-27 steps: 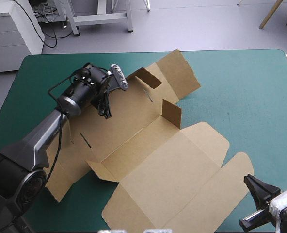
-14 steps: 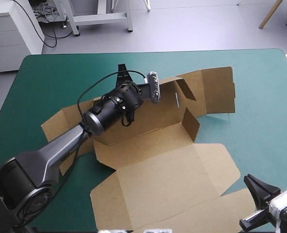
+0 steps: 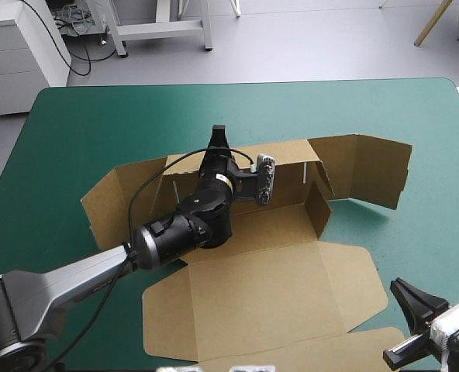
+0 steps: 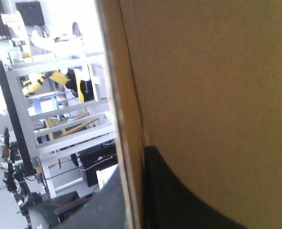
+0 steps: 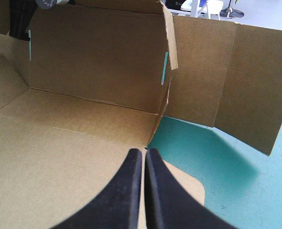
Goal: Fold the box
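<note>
— Where is the box point(image 3: 276, 271) for us now?

— Across the middle of the table point(image 3: 74, 124). Its broad panel lies flat toward the near edge, and its long wall point(image 3: 288, 159) stands raised on the far side. A winged panel point(image 3: 377, 170) stands angled toward the right edge.

— And our grippers?

— Our left gripper point(image 3: 218, 143) sits over the long wall's top edge. Its wrist view shows the board's edge point(image 4: 126, 119) running up between the black fingers, so we read them as clamped on it. Our right gripper point(image 3: 415, 298) waits by the near right corner, off the board. Its fingers are pressed together into one point and hold nothing.

— How will the board handle?

— We judge it light and stiff across each panel. It should hinge only at the scored creases and is likely to spring back once released. The thin edges may crush or slip.

— So where do we take hold?

— On a free edge close to a crease, such as the short end flap point(image 3: 317, 208) just ahead of our right gripper point(image 5: 144, 151).
</note>
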`<state>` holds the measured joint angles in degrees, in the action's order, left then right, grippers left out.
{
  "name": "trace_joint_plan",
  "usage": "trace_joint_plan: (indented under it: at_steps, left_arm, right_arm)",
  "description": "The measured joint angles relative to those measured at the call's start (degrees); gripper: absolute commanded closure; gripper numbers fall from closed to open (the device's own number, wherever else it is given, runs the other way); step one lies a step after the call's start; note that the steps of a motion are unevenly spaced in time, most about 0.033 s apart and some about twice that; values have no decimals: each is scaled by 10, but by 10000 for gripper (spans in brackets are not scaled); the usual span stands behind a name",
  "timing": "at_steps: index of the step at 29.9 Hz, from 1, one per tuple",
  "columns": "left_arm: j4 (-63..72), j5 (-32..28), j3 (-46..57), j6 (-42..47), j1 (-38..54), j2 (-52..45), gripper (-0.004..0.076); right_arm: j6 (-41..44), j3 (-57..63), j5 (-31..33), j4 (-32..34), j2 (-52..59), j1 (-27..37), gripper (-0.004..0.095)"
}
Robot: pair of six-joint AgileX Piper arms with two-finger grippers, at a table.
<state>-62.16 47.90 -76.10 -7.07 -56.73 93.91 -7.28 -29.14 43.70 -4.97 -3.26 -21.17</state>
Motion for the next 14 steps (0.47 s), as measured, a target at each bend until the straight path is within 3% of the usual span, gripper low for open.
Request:
trace_joint_plan:
  at_steps: [6,14]
  left_arm:
    - [-84,-45,86,71,-14,-53,734]
    - [-272,-63,187,238,-25,-75,734]
  right_arm:
    - [0,0,0,0,0,0,908]
    - [0,0,0,1,0,0,889]
